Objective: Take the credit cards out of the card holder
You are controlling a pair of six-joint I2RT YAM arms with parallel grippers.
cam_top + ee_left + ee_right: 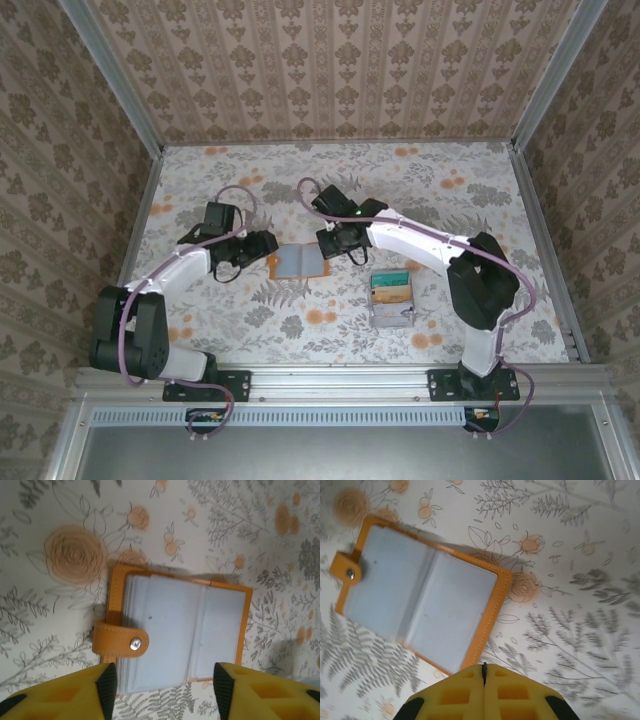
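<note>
Nearest, a grey tray (392, 300) sits by the right arm. Beyond it the orange card holder (298, 263) lies open and flat on the table (450, 200), grey-blue side up. The left gripper (164, 682) hangs over its edge with jaws apart. The right gripper (484, 669), just beside the holder, is closed on nothing.

Left arm (180, 270) rises from lower left of top view, elbow bent, forearm reaching up-right toward frame centre. Left claw (165, 687) jaws apart, yellow fingers (75, 695) at bottom corners of wrist view, wide gap between. Right arm (410, 235) rises from lower right, folded at elbow, forearm angled up-left toward centre. Right claw (484, 672) jaws pressed together, thin seam only, bottom centre of wrist view.
</note>
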